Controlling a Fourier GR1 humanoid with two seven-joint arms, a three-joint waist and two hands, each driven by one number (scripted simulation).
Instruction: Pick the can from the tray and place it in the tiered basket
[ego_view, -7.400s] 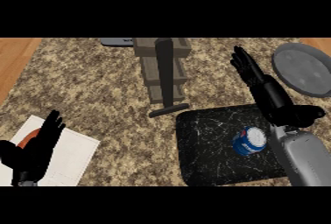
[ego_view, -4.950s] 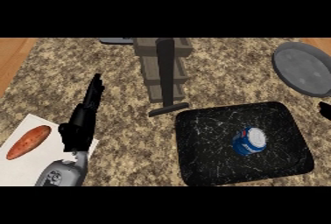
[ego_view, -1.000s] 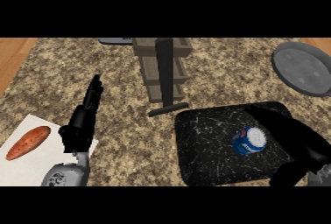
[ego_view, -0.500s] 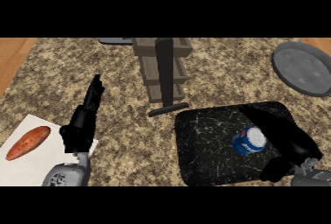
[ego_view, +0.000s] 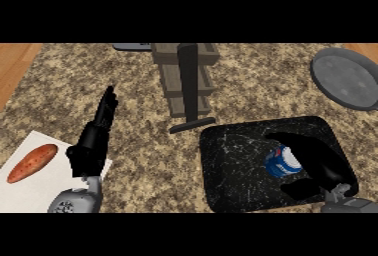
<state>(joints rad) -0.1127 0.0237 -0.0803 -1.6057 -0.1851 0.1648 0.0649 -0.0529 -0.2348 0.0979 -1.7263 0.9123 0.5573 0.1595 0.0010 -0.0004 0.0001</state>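
- On the speckled counter (ego_view: 96, 75), low and right, sits a dark tray (ego_view: 236, 170) with the blue-and-white can (ego_view: 279, 162) standing near its middle.
- Above it, the tiered basket (ego_view: 184, 75) stands at top centre, its shelves holding nothing visible.
- Far right, a grey plate (ego_view: 347, 77) rests near the counter's edge.
- Lower left, a white board (ego_view: 37, 185) carries an orange sweet potato (ego_view: 32, 163).
- Right hand (ego_view: 317, 162) reaches over the tray from the lower right, fingers curved above the can and thumb below it; whether they touch is unclear.
- Left hand (ego_view: 96, 135) lies left of centre, fingers straight and together, holding nothing.
- Bare counter runs between tray and basket.
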